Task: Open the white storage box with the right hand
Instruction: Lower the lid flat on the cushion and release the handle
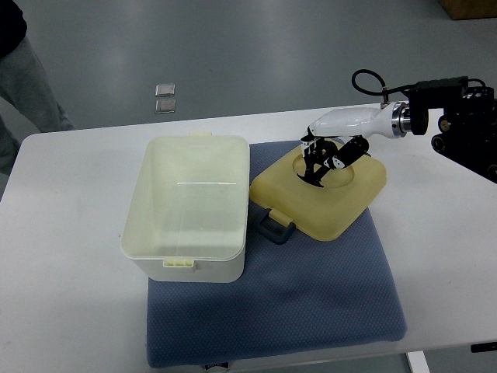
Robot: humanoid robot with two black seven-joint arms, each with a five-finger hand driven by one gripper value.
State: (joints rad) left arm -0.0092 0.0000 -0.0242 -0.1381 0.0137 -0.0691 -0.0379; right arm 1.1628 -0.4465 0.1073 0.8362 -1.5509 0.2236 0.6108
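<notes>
Right hand (326, 159) extended from the right edge, fingers angled down, closed, gripping the detached lid (320, 192). White storage box (189, 208) open, upright on blue mat (311, 295), just left of lid

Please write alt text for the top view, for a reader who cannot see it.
The white storage box stands open on a blue mat; its yellowish lid lies beside it, under the robot's right hand. A person's leg shows at top left.
</notes>
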